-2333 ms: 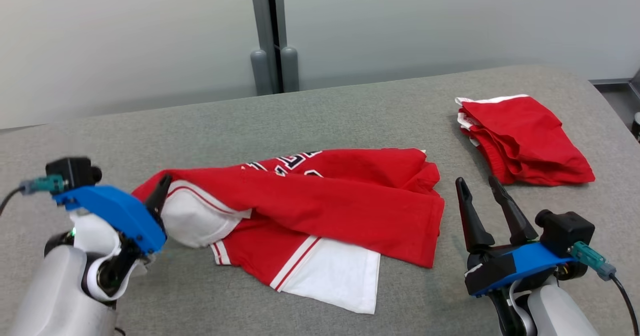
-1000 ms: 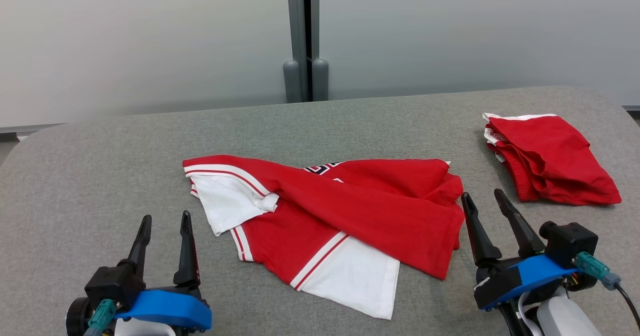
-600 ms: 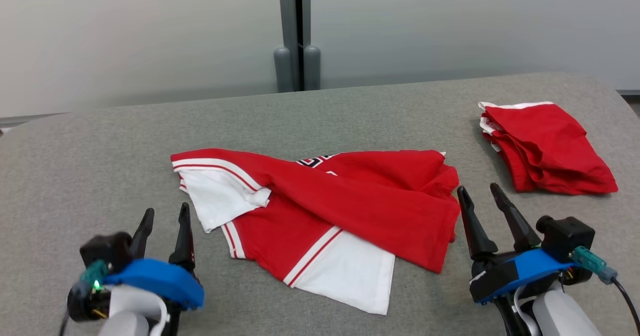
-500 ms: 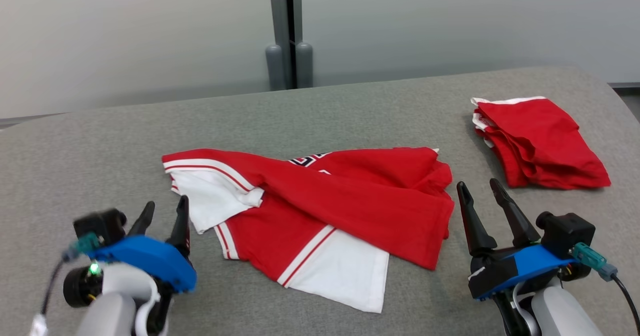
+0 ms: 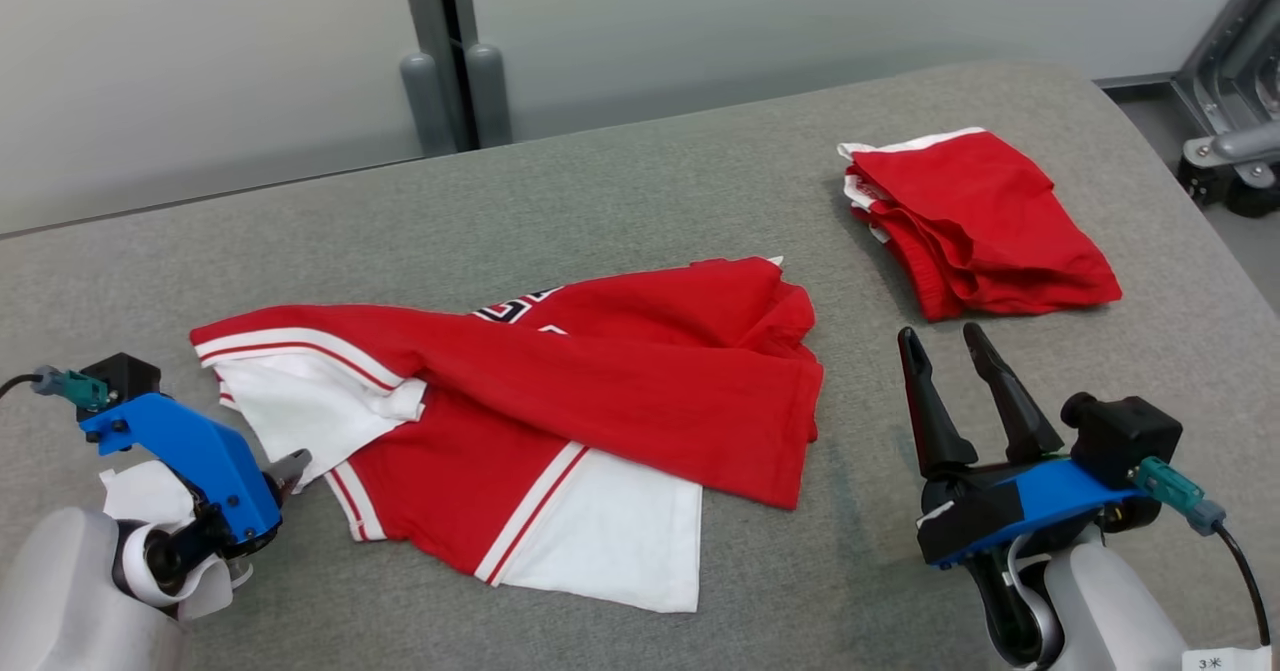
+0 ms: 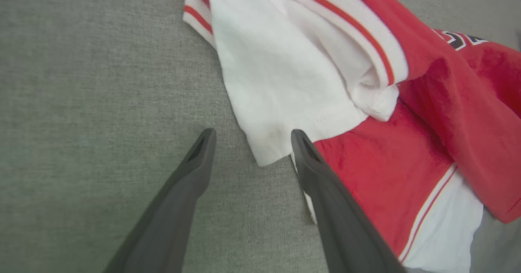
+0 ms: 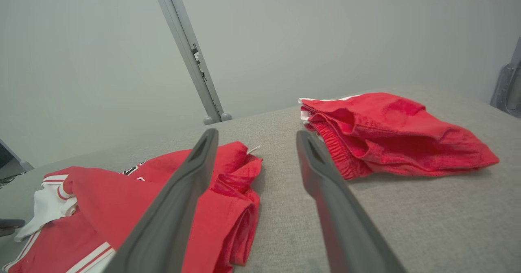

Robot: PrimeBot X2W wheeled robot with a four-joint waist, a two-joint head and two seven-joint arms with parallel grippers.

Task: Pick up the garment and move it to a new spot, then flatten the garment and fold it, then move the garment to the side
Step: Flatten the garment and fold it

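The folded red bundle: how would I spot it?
Start at the grey table. Near its far right corner, beyond the right claw, lies the folded red bundle. Unlike the jersey sprawled mid-table with white panels, it is compact and nearly all red.

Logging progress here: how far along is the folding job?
Done: red shorts lie folded aside; the rumpled shirt is on the table. In hand: nothing gripped; the open left gripper is at the shirt's white corner, the right gripper open beside it. Left: flattening, folding, moving aside.
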